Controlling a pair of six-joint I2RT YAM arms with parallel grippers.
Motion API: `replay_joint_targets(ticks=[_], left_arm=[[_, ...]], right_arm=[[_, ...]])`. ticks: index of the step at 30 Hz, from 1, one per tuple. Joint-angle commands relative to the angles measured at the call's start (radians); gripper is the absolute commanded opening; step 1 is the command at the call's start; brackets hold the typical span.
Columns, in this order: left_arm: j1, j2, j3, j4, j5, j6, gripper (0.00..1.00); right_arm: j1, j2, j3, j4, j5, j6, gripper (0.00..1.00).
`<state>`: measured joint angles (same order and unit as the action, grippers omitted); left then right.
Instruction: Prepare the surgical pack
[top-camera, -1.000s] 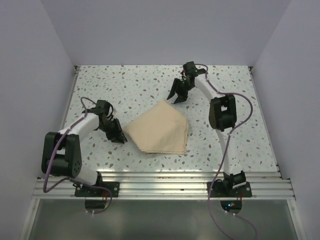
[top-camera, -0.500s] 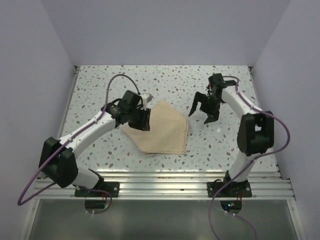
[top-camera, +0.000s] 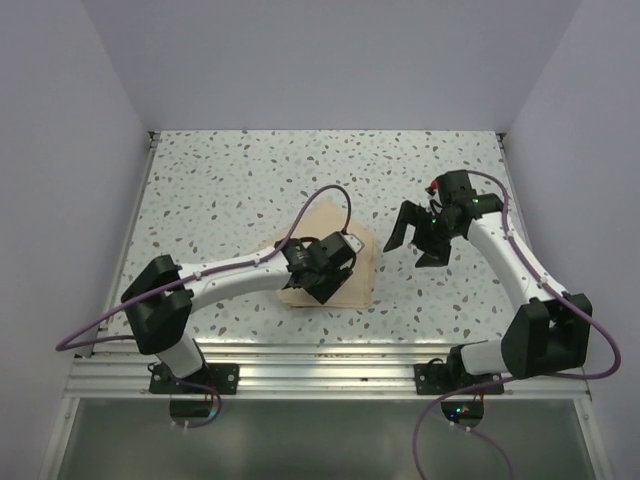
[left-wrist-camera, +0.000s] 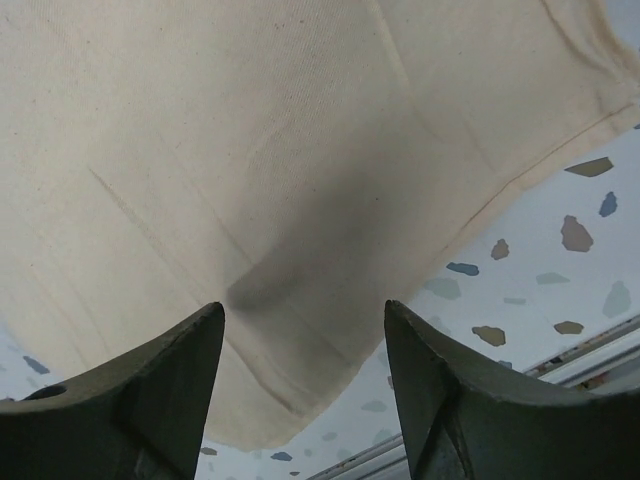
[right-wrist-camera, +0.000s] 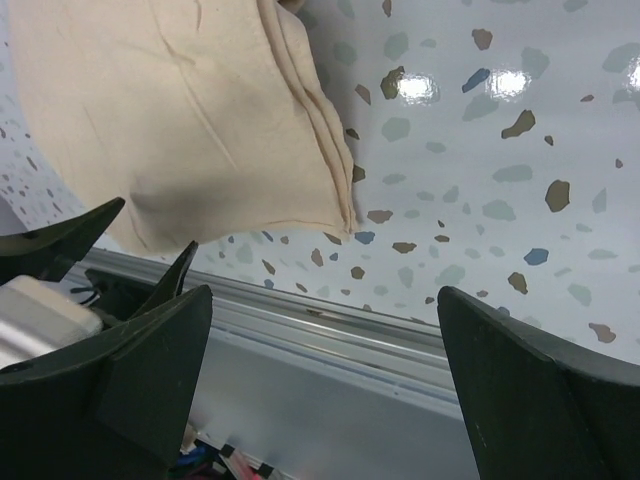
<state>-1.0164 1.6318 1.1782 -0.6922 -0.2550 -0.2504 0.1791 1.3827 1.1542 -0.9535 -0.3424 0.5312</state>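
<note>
Hovering: left gripper (left-wrist-camera: 305, 310) over folded tan wrap (top-camera: 362, 268), jaws wide, empty | right gripper (top-camera: 415, 240) at wrap's 3 o'clock, above speckled table (top-camera: 250, 170), jaws wide, empty

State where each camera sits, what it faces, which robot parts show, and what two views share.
Top external: above the near edge, facing the table; left arm and right arm show.
Left wrist: behind the left gripper, over the tan wrap; its fingers show.
Right wrist: behind the right gripper, facing the wrap's corner and rail; its fingers show.
Shared: the wrap.
</note>
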Motion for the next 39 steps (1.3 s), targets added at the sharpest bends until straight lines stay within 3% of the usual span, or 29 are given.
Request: replay_joint_targets(ticks=[1,6,12,23,29,33,35,36,39], left_arm=[[-0.054,0.048,0.055,-0.053,-0.180,-0.018,0.69],[-0.112,0.094,0.057,-0.118,-0.395,-0.101,0.73],[-0.129,0.129,0.044,-0.113,-0.501,-0.147,0.73],[-0.129,0.221,0.058,-0.079,-0.524,-0.133,0.67],[-0.116,0.203,0.078,-0.070,-0.533,-0.109,0.44],[-0.093,0.201,0.093,-0.064,-0.533,-0.072,0.14],[-0.080,0.201,0.113,-0.075,-0.533,-0.052,0.08],[-0.077,0.203,0.136,-0.092,-0.536,-0.043,0.00],[-0.067,0.195,0.173,-0.104,-0.518,-0.020,0.00]], right_arm=[[-0.001,-0.042,-0.013,-0.004,-0.049,-0.011,0.99],[-0.001,-0.097,-0.065,-0.002,-0.058,-0.019,0.99],[-0.003,-0.148,-0.137,0.022,-0.084,0.001,0.99],[-0.003,-0.131,-0.116,0.016,-0.093,-0.014,0.99],[-0.001,-0.111,-0.145,0.056,-0.130,0.010,0.99],[0.000,-0.108,-0.163,0.096,-0.165,0.032,0.99],[0.002,-0.103,-0.168,0.111,-0.178,0.044,0.99],[0.005,-0.100,-0.177,0.128,-0.181,0.052,0.99],[0.016,-0.094,-0.208,0.166,-0.207,0.104,0.99]])
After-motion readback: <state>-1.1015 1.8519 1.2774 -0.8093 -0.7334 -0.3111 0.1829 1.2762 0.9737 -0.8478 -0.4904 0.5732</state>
